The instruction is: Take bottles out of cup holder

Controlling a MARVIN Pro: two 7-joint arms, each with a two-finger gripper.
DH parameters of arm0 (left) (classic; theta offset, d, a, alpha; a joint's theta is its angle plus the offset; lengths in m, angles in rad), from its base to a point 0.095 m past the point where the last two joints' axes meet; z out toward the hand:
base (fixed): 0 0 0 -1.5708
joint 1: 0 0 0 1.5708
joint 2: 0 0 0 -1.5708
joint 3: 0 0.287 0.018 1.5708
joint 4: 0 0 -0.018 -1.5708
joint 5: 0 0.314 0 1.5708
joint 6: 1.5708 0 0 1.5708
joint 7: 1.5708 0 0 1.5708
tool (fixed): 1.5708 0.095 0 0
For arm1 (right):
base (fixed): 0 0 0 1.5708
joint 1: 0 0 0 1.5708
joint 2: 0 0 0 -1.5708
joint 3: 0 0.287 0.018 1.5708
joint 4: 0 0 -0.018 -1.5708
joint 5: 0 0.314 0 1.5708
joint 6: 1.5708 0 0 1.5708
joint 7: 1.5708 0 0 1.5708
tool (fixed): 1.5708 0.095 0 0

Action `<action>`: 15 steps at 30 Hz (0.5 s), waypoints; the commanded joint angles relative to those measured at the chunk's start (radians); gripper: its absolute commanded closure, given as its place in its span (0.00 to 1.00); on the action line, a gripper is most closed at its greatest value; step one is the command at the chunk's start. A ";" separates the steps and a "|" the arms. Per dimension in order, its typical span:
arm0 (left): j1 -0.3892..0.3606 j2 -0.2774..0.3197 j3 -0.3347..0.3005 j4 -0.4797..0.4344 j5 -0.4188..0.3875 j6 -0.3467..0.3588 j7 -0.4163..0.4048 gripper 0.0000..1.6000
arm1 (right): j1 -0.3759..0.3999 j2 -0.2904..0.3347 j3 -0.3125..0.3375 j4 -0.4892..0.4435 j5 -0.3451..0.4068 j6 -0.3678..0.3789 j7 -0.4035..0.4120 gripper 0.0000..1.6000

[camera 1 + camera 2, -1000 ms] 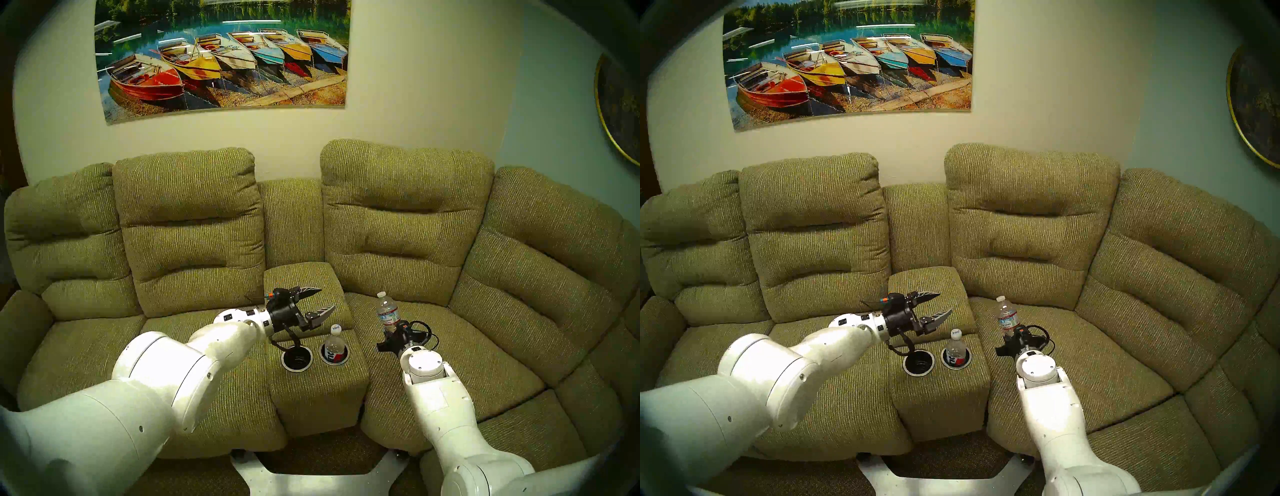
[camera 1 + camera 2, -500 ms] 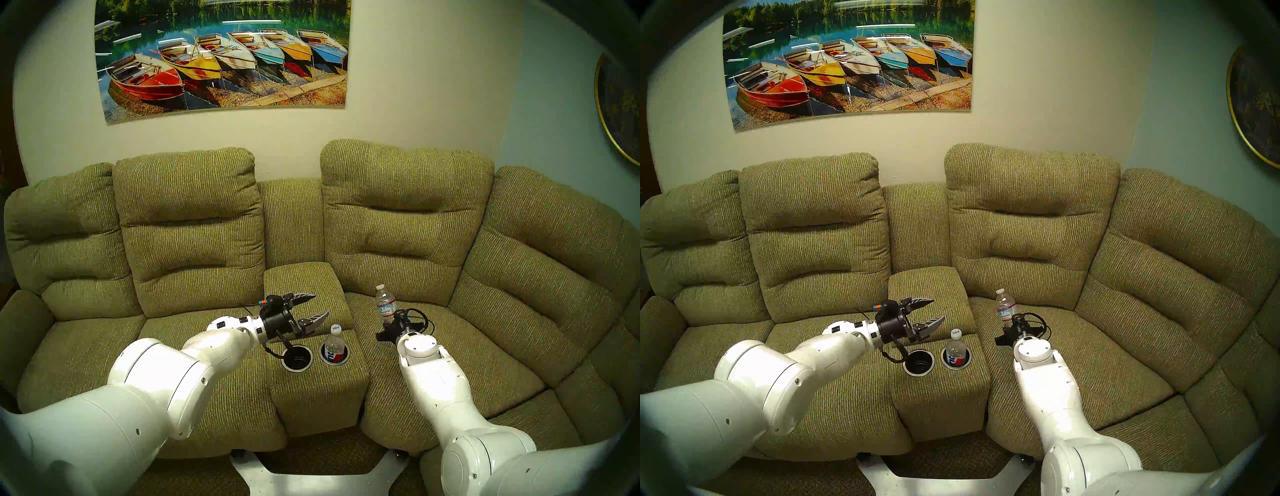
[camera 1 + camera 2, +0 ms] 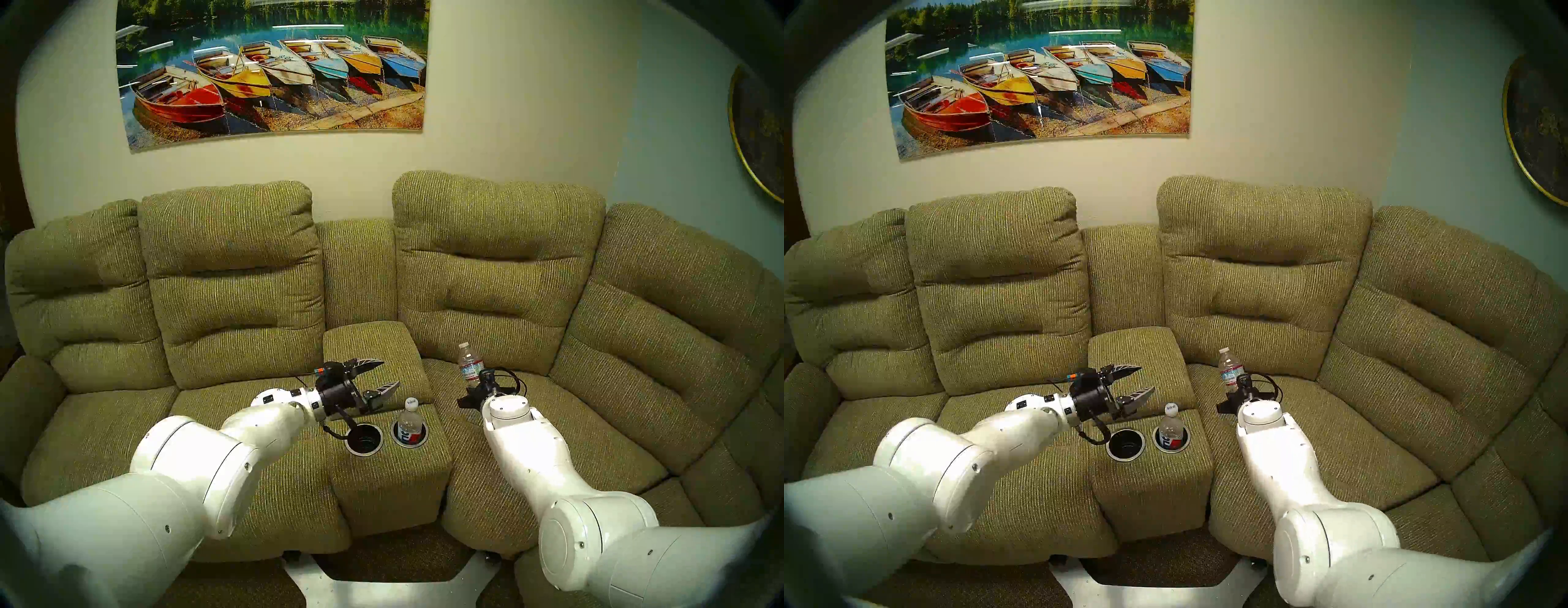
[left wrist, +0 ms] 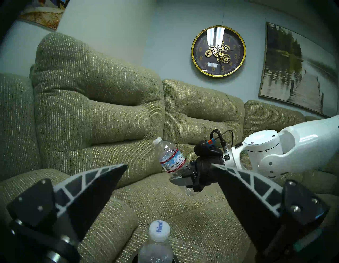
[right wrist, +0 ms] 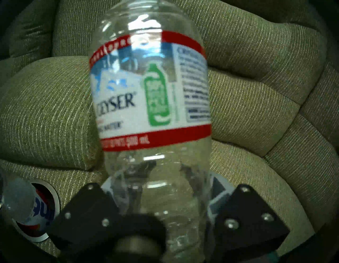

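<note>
My right gripper (image 3: pixel 475 388) is shut on the lower part of a crinkled clear bottle (image 3: pixel 469 365) with a red-banded pale label (image 5: pixel 150 91). It holds the bottle tilted over the right seat cushion. A white-capped "hint" bottle (image 3: pixel 410 418) stands in the right well of the cup holder (image 3: pixel 364 453); the left well is empty. My left gripper (image 3: pixel 390 372) hangs open above the console, just behind the left well, with nothing between its fingers (image 4: pixel 95 183). The hint cap (image 4: pixel 158 229) shows below them.
The olive-green sofa's padded armrest (image 3: pixel 369 348) rises behind the wells, with tall backrests (image 3: pixel 496 254) beyond. Seat cushions (image 3: pixel 551 446) lie on both sides of the console. A boat picture (image 3: pixel 271 72) and a clock (image 4: pixel 218 50) hang on the walls.
My right arm has carried the crinkled bottle farther back over the right seat. My left gripper has drawn back a little to the left and stayed open.
</note>
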 commanded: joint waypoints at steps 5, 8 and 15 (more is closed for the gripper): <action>-0.002 -0.001 -0.002 -0.009 -0.001 0.006 -0.009 0.00 | 0.137 0.000 -0.003 0.071 -0.003 -0.057 -0.049 0.00; 0.002 0.004 0.002 -0.006 0.004 0.008 -0.011 0.00 | 0.148 0.004 -0.005 0.093 -0.005 -0.094 -0.065 0.00; 0.023 0.014 0.015 -0.005 0.018 0.017 -0.014 0.00 | 0.146 -0.009 -0.014 0.094 -0.005 -0.225 -0.122 0.00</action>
